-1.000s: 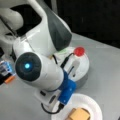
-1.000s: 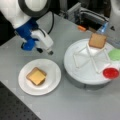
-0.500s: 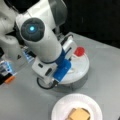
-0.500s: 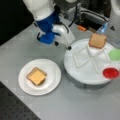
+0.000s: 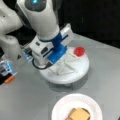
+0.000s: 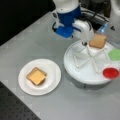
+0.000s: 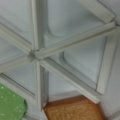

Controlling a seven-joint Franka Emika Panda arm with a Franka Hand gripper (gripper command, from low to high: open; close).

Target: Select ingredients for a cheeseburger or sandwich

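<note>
Jaws open, my gripper (image 6: 85,43) over divided tray (image 6: 82,75) w/ toast (image 6: 98,40), lettuce (image 6: 115,54), tomato (image 6: 110,73), paper plate (image 6: 51,75) w/ cheese (image 6: 36,76) on stack.

The grey table (image 6: 37,45) carries a white divided tray (image 6: 85,75) and a paper plate (image 6: 51,82), seen in both front views; the plate sits close beside the tray, toward a front view's left. A small orange item (image 5: 9,79) lies left of the tray
</note>
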